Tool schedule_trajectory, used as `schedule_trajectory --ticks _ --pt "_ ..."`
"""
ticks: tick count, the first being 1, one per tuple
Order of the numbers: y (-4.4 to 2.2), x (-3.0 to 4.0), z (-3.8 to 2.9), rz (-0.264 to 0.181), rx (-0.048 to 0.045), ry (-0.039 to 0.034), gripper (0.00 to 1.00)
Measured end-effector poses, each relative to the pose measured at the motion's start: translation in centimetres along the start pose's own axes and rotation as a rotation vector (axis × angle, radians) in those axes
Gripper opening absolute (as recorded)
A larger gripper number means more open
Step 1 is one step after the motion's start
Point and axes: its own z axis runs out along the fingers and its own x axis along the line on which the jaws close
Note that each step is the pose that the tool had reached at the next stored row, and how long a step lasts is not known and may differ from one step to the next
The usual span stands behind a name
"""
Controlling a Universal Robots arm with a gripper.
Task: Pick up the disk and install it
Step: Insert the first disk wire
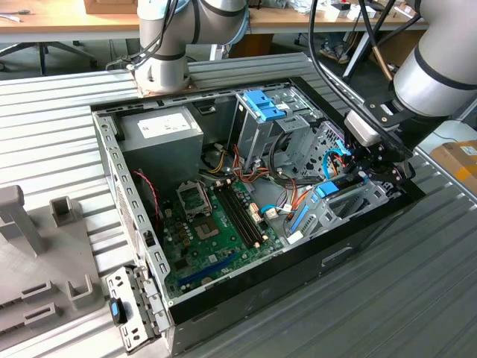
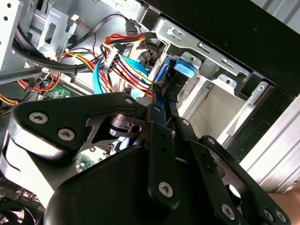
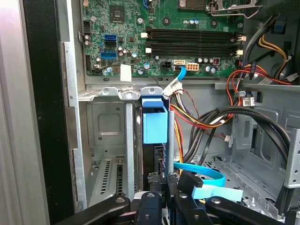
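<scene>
The gripper [image 1: 363, 165] is down inside the open computer case [image 1: 246, 291], at the corner on the exterior view's right. Its black fingers [image 2: 159, 126] are close together and pinch the thin edge of the disk [image 3: 154, 123], so the gripper is holding the disk. The disk stands on its edge in a slot of the low silver drive bay [image 3: 108, 123] by the case wall. In the first wrist view you can see its blue end tab pointing toward the green motherboard [image 3: 131, 28], with the dark flat body of the disk below the tab. In the second wrist view the blue tab [image 2: 180, 68] pokes out past the fingertips, next to the silver bay frame [image 2: 213, 70].

A bunch of red, yellow and black wires [image 2: 122, 58] and a flat blue cable [image 3: 201, 171] lie just beside the disk (they are near the gripper too). A tall silver cage with a blue clip [image 1: 264, 104] on top stands farther back in the case. The grey power box [image 1: 160, 130] sits in the far corner on the exterior view's left. The case lies on a bench [image 1: 417, 298] with grey ridges. A grey plastic holder [image 1: 37, 239] sits on the bench, well apart from the gripper.
</scene>
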Motion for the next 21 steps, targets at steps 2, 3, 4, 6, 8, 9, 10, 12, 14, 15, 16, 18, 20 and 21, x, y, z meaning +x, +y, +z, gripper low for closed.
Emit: schedule_trajectory --ticks 2,3,4,6,8,9,10,12,14,15,16,18,20,21 --pt "-0.01 0.0 -0.03 0.0 0.0 0.0004 0.17" --pt "-0.01 0.0 -0.03 0.0 0.0 0.0003 0.17" --pt "-0.01 -0.01 -0.06 0.0 0.0 0.0004 0.17" --pt "-0.03 -0.02 -0.16 0.0 0.0 0.0003 0.17" --pt "-0.03 -0.02 -0.17 0.0 0.0 0.0002 0.17" --pt "-0.03 -0.02 -0.17 0.0 0.0 0.0004 0.17" --pt "-0.03 -0.02 -0.17 0.0 0.0 0.0006 0.17" --pt "-0.04 -0.02 -0.15 0.0 -0.0001 0.0007 0.17" --pt "-0.06 -0.02 -0.12 0.0 0.0 0.0004 0.17" --pt "-0.06 -0.02 -0.12 0.0 0.0 0.0004 0.17" --pt "-0.06 -0.02 -0.12 0.0 0.0 0.0004 0.17" --pt "-0.07 -0.02 -0.11 0.0 -0.0001 0.0004 0.17" --pt "-0.11 -0.02 -0.1 0.0 0.0 0.0004 0.17" --pt "-0.11 -0.02 -0.1 0.0 0.0 0.0005 0.17"
